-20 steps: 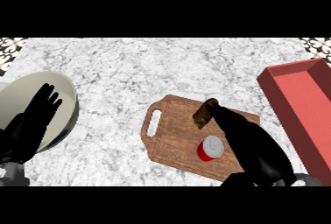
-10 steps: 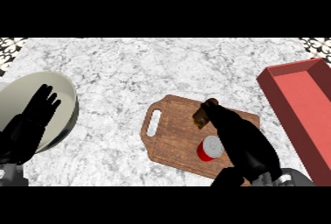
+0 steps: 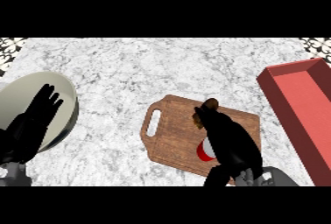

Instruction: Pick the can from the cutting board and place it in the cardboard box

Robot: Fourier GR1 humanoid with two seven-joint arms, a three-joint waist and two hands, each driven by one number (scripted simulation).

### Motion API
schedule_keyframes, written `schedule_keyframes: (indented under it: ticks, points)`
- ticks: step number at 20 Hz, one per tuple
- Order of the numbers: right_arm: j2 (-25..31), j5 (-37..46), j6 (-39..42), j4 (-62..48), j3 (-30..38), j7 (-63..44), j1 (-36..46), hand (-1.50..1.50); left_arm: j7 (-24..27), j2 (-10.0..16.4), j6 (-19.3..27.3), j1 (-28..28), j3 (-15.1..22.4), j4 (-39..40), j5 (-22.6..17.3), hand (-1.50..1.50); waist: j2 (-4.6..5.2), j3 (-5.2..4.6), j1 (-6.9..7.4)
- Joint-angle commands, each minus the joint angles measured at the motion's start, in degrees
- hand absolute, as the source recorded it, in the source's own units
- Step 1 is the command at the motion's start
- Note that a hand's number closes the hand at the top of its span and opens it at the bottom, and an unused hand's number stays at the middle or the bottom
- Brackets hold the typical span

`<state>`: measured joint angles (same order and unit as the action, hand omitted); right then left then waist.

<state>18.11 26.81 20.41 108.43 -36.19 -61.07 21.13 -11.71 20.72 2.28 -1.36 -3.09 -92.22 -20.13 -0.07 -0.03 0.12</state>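
On the wooden cutting board (image 3: 173, 140) at lower middle stands the can (image 3: 204, 151); only a red and white sliver of it shows. My right hand (image 3: 226, 135) lies over it from the lower right, fingers stretched out straight toward the board's far edge, open and covering most of the can. At its fingertips sits a small brown thing (image 3: 209, 104); I cannot tell what it is. The open box (image 3: 304, 109) looks red and stands at the right edge, apart from the board.
A pale round bowl (image 3: 65, 103) lies at the left edge. In front of it my left hand (image 3: 31, 124) rests open, fingers up. The marble counter (image 3: 161, 65) stretches behind the board.
My right wrist has swung slightly left, and the hand now covers more of the can. The left hand, board and box have not moved.
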Motion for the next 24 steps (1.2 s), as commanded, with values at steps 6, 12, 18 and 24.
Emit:
schedule_keyframes:
  ticks: [6, 12, 18, 24]
  points:
    - [-2.99, 2.91, 4.83, -5.32, 0.96, -4.31, 0.7, -1.5, 1.67, -1.07, -2.38, 0.05, -1.53, 2.13, 0.27, 0.0, 0.1, -0.01, 0.01]
    - [-3.99, 4.08, 6.45, -9.01, 3.84, 0.56, -0.94, -1.5, -1.05, -1.92, -1.53, -0.7, -1.42, 0.4, 1.78, 0.0, 0.08, 0.02, 0.07]
    - [-4.8, 6.66, 8.94, -3.05, 1.61, -3.24, -6.12, -1.5, -7.28, -3.15, 2.65, -2.04, -0.53, -5.09, 3.64, 0.0, -0.1, 0.04, -0.23]
    - [-7.53, 10.54, 9.01, -7.9, 4.58, 1.72, -5.79, -1.5, -3.53, -3.51, -2.19, 0.34, -3.07, -3.29, 2.93, 0.0, 0.01, 0.03, 0.0]
